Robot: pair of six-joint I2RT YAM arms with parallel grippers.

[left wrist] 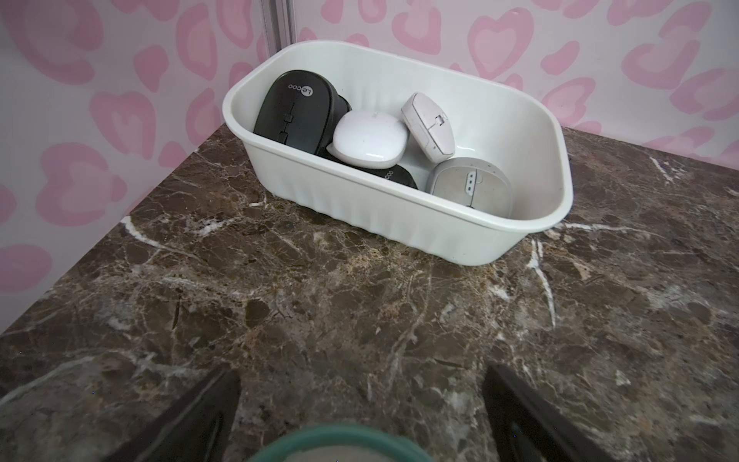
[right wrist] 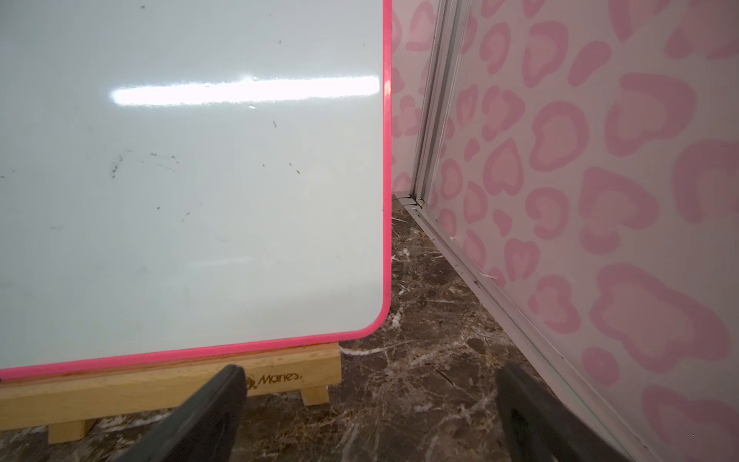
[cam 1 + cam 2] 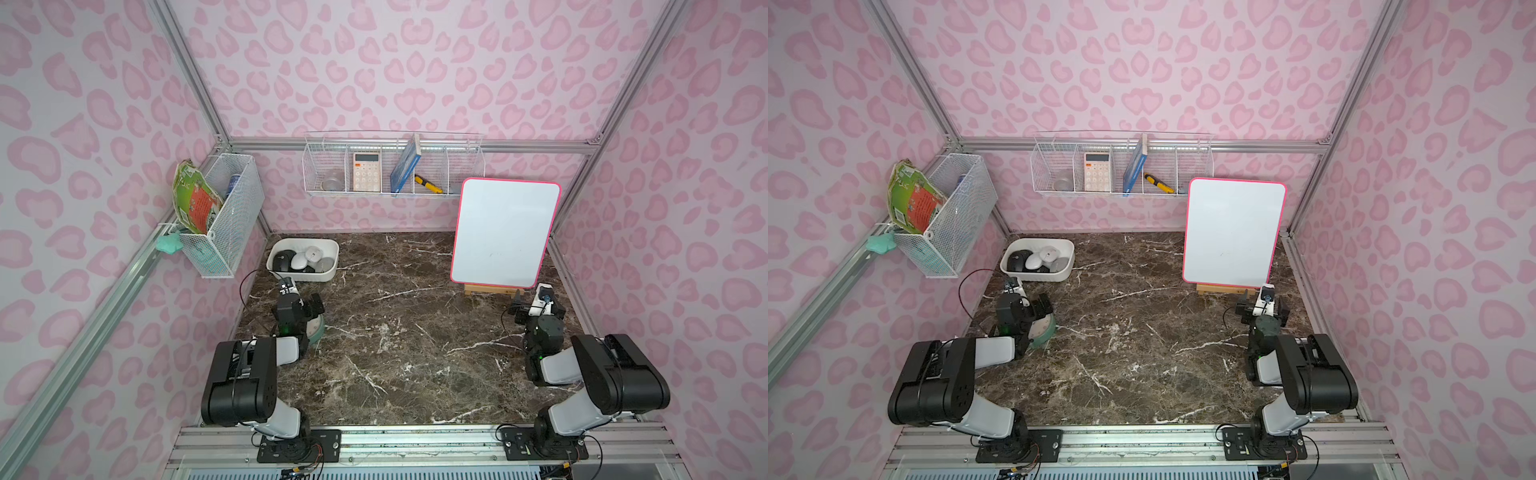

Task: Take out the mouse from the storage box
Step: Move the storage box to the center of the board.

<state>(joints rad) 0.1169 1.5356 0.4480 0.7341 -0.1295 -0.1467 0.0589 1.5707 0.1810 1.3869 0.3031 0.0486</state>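
Both sets are spread wide and hold nothing. My left fingers [image 1: 200, 416] are aimed at the storage box [image 1: 400, 224]. My right fingers [image 2: 208, 408] are parked just beside the whiteboard [image 2: 180, 180] on its wooden stand [image 2: 160, 392]. The box sits in the far left corner of the worktop [image 1: 320, 300], close to the walls, ahead of my left fingers and untouched.

Five mice are piled inside:
- black mouse [image 1: 298, 106], leaning at one end
- white mouse [image 1: 370, 138], resting on a second black mouse [image 1: 396, 176]
- pale mouse [image 1: 430, 126], tilted
- grey mouse [image 1: 472, 186], against the near wall

Risks, my guess:
- **Slip:** the shells are smooth and domed, so an off-centre pinch would likely squirt one out, the white one most of all.
- **Pile shift:** pulling one mouse probably moves its neighbours. The pale one looks ready to topple.
- **Rim clip:** coming in too low, I'd hit the near rim and shove the light box into the wall or tip it.
- **Box lifts:** if a finger wedges between the grey mouse and the wall, the box may come up too.
- **Under my wrist:** a teal-rimmed round thing [image 1: 344, 440] sits there and could get bumped as I reach.
- **Right side:** a careless swing knocks the board over.
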